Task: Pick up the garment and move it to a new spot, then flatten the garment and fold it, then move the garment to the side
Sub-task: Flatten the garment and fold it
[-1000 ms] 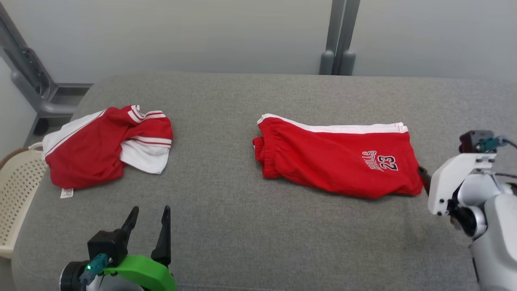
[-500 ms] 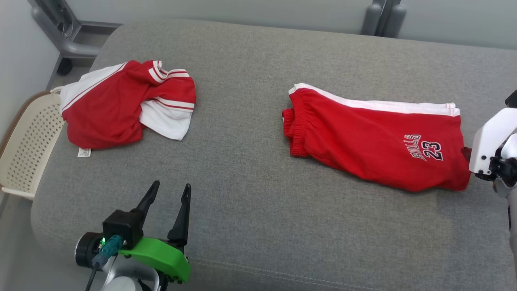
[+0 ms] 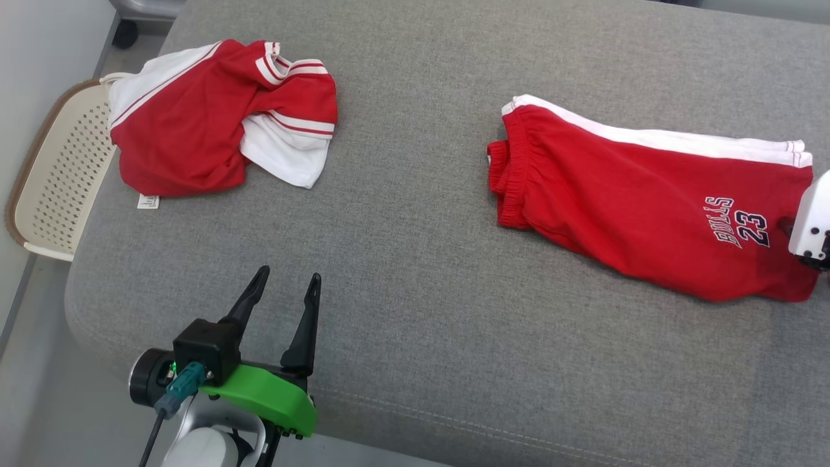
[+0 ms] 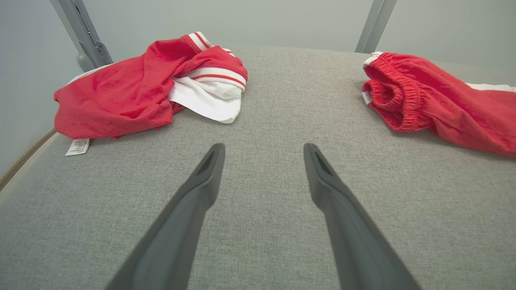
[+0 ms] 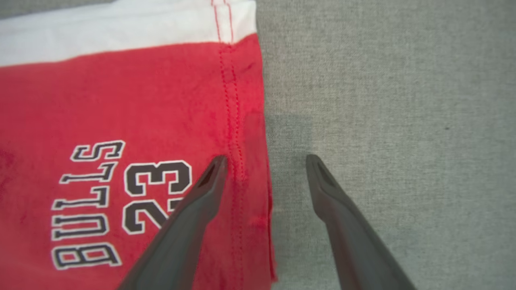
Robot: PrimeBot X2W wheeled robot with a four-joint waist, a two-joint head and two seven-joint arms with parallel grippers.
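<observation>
Two garments lie well apart on the broad grey padded top (image 3: 415, 272), and the one I take to be mine is the red shorts (image 3: 622, 188) on my right side. They are doubled over into a flat, tidy strip, waistband toward the middle of the top and white side stripe along the far edge. By my reading the lifting, flattening and folding are done, and what is left is carrying them off to the side. My right claw (image 5: 265, 158) hangs spread wide and empty over their hem. One finger is above the red cloth just beside the stitched seam and the printed lettering (image 5: 121, 201), the other above bare grey. I cannot tell whether the tips touch the fabric. To shift the shorts I would need to bite both layers at that edge, or the fold may slide apart. Across the top on my left lies a crumpled red-and-white jersey (image 3: 207, 123), unfolded and bunched, its far corner hanging over a cream perforated basket (image 3: 45, 188) beside the top. My left claw (image 3: 289, 273) is parked near the front edge, likewise spread and holding nothing, with open grey ahead of it. A small white label (image 3: 148, 201) pokes out from the jersey's near edge.
</observation>
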